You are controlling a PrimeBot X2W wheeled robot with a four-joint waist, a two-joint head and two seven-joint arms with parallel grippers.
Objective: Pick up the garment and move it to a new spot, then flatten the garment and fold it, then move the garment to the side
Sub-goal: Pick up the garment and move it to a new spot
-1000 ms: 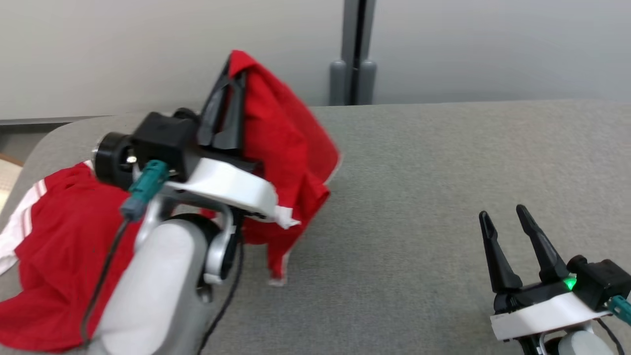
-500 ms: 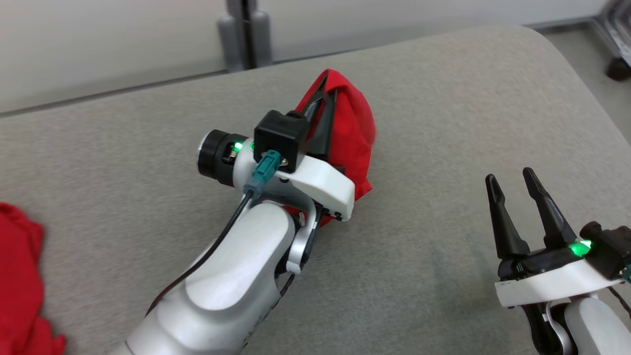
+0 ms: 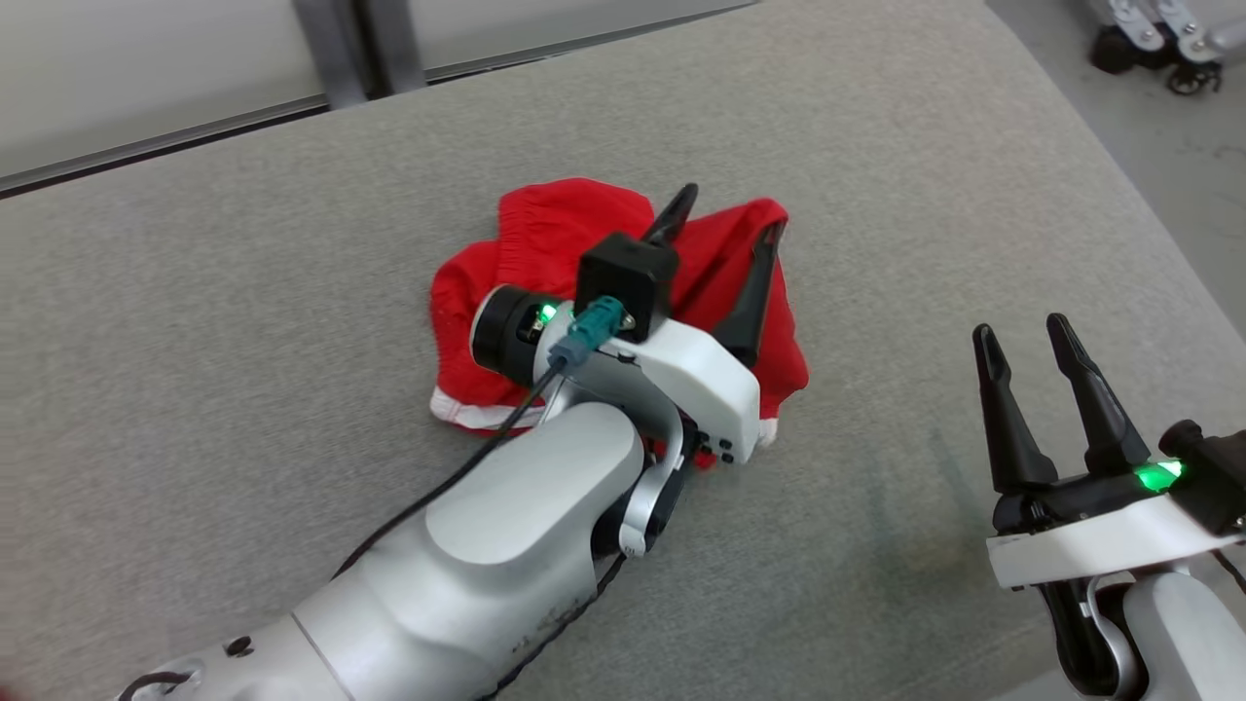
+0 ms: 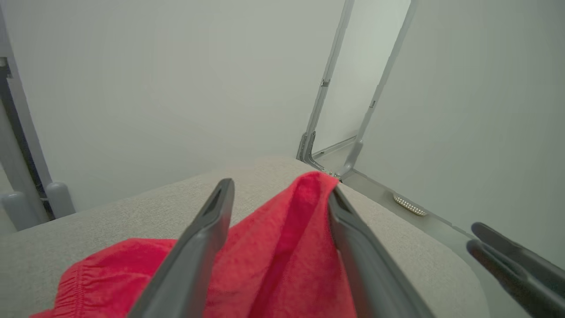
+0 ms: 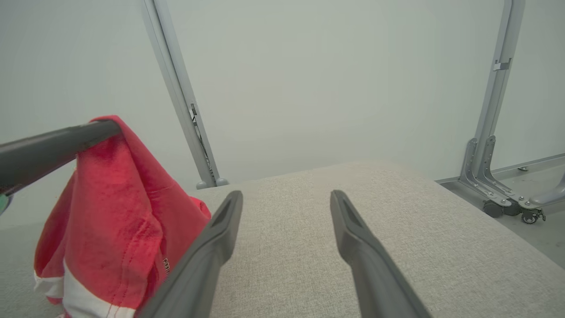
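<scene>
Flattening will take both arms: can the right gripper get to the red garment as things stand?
Probably yes. The right gripper is open, with just grey surface between it and the red garment. The left gripper stands open over the cloth, with the cloth's right part still caught on one fingertip.

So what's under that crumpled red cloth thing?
The crumpled red cloth garment with white trim lies on the grey fabric surface, which shows all around it. Anything beneath its folds is hidden.

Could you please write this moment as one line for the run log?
step: placing | left gripper: open, fabric caught on one fingertip | right gripper: open, empty | garment: crumpled on grey surface, not yet flattened
</scene>
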